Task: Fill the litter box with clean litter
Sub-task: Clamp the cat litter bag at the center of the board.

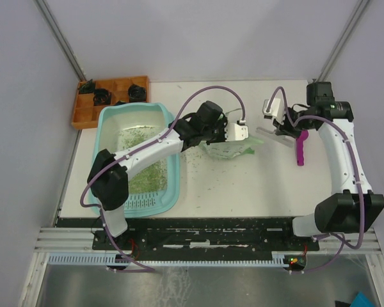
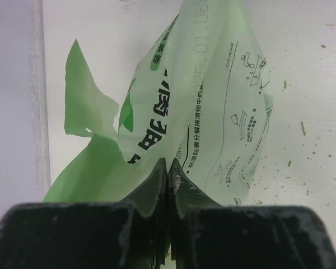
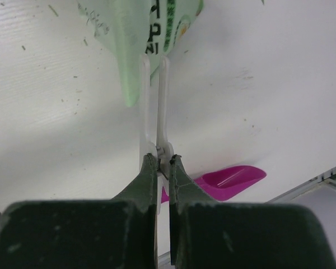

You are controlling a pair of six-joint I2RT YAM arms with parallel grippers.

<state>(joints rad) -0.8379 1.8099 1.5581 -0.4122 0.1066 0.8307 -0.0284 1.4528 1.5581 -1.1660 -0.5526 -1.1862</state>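
The left fingers [image 2: 155,180] are fully closed and pinch an edge of the green printed litter bag [image 2: 201,101]. The right fingers [image 3: 148,179] are closed on a white two-bar clip [image 3: 163,101]. The clip's far end is still just short of the bag. A magenta scoop [image 3: 229,180] lies on the table [image 3: 269,84] just right of the right fingers, partly hidden by them. The litter box [image 1: 106,131] holds litter [image 1: 144,178] and sits left of the left fingers, under that arm.
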